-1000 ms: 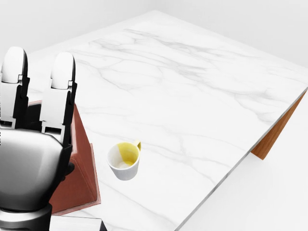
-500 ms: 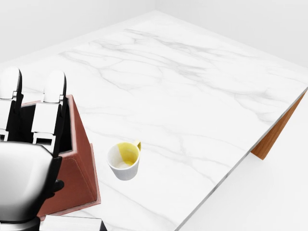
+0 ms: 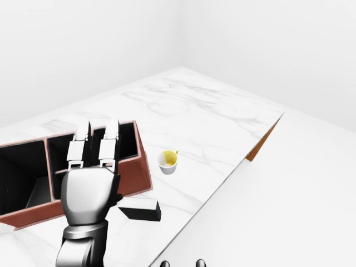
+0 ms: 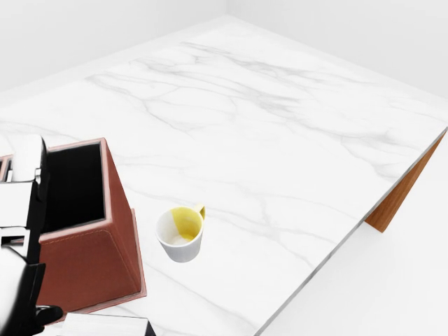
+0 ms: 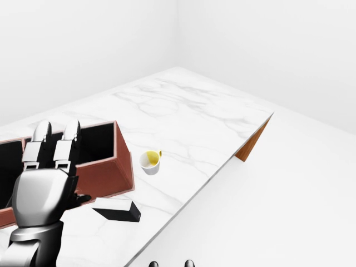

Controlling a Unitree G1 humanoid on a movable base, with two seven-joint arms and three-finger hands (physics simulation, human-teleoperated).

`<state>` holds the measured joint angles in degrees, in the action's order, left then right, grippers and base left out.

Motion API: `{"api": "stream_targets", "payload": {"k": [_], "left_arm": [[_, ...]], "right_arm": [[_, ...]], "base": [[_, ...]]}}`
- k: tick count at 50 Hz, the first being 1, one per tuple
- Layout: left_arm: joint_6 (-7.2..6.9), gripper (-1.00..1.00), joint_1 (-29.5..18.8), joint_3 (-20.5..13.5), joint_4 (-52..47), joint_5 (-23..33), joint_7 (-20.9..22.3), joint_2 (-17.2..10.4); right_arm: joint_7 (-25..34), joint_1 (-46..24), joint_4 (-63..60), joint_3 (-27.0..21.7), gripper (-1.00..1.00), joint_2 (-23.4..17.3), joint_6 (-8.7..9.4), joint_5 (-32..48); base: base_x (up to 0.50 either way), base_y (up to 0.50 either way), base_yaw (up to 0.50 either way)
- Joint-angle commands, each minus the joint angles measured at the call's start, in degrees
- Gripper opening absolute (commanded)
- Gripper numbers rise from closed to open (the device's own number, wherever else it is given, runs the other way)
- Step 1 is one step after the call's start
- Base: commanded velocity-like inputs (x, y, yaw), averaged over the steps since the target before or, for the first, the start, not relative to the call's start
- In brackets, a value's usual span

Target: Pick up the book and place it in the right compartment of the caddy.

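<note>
Left hand (image 3: 89, 178) hovers empty, fingers extended, over the brown caddy (image 3: 142, 167) near the marble desk's (image 3: 211, 122) near edge. Just beside it lies the book (image 3: 139, 209), flat, dark and thin. It looks stiff, light and smooth-covered; pinching across its narrow width seems best. A yellow-lined cup (image 3: 168, 162) stands close by.

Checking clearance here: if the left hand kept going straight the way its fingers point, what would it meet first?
Probably the caddy: the left hand has its open fingers pointing over the right compartment, though its height above is unclear.
</note>
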<state>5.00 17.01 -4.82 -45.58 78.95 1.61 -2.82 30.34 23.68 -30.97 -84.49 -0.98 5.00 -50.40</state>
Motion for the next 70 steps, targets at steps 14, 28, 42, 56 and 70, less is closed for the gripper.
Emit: {"api": "stream_targets", "payload": {"k": [14, 28, 42, 56, 70], "left_arm": [[0.00, 1.00, 7.25, -3.90, 2.81, 2.98, -6.34, 2.55], [0.00, 1.00, 10.38, -2.09, 3.90, 8.02, -10.31, 1.52], [0.00, 1.00, 11.80, 1.97, 7.98, 14.02, -13.05, -1.05], [0.00, 1.00, 12.32, 5.50, 10.96, 15.63, -14.55, -3.37], [0.00, 1.00, 10.17, 10.11, 16.51, 17.09, -14.89, -5.55]], "right_arm": [[2.41, 0.25, 0.66, -0.70, 1.00, 0.18, 0.00, -1.38], [3.34, 0.43, -0.07, 0.02, 1.00, 0.81, 0.00, -0.17], [3.31, 0.29, 0.29, 0.18, 1.00, 0.68, 0.00, 0.50], [3.51, 0.16, 0.47, 0.42, 1.00, 0.74, 0.00, 1.01], [3.75, 0.13, 0.78, 0.70, 1.00, 0.82, 0.00, 1.28]], "base": [[0.00, 0.00, 0.00], [0.00, 0.00, 0.00], [0.00, 0.00, 0.00], [0.00, 0.00, 0.00], [0.00, 0.00, 0.00]]}}
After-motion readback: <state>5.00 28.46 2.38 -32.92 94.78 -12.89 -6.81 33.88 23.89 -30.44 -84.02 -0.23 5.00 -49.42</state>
